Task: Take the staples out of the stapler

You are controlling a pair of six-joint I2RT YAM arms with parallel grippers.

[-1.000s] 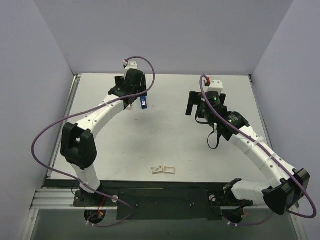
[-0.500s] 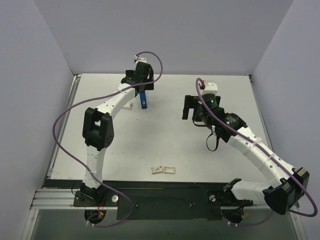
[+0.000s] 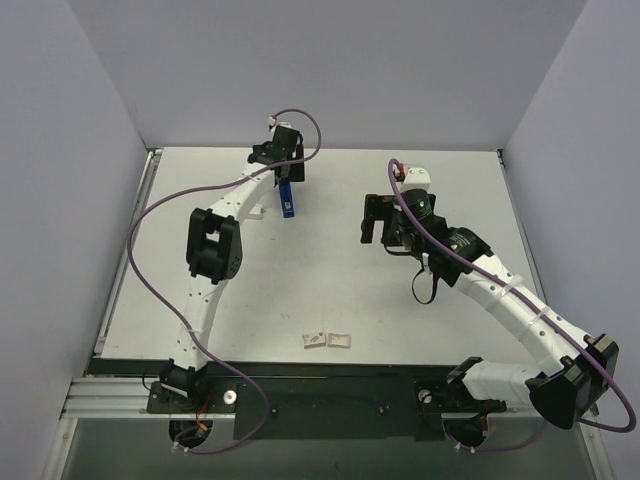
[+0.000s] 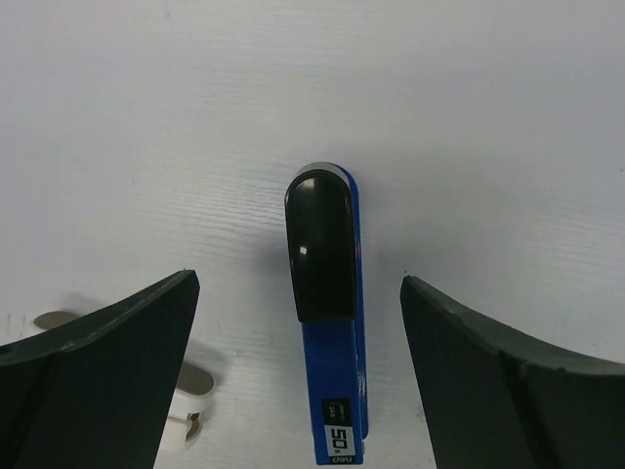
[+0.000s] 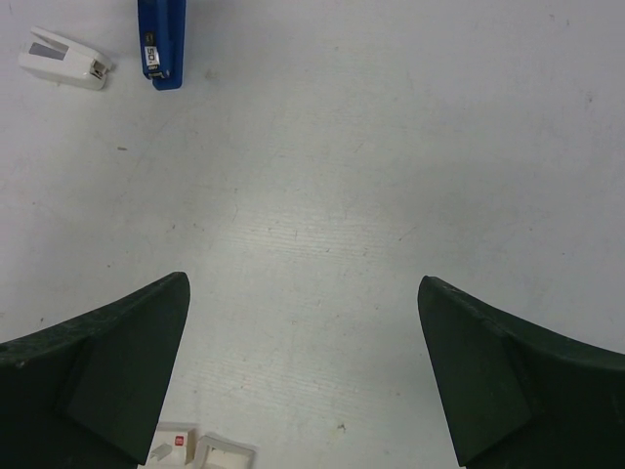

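The stapler (image 3: 288, 205) lies shut just left of the table's middle, toward the back, slim and blue with a black end (image 4: 320, 244). My left gripper (image 3: 286, 178) hovers just behind and above it, open; in the left wrist view the stapler (image 4: 337, 381) lies between the wide-apart fingers (image 4: 117, 352), untouched. My right gripper (image 3: 372, 218) hangs open over the table's middle with nothing between its fingers (image 5: 508, 371); its wrist view shows the stapler (image 5: 161, 39) far off at top left. The staples are hidden.
A small white piece (image 5: 63, 59) lies beside the stapler, also seen by the left finger as a white piece (image 4: 186, 420). Two small white pieces, one with a red mark (image 3: 328, 341), lie near the table's front edge, at the bottom of the right wrist view too (image 5: 200, 449).
The left arm has stretched out, its elbow lowering and its wrist moving back and right over the stapler. The right gripper has drifted a little left. Both stay open.
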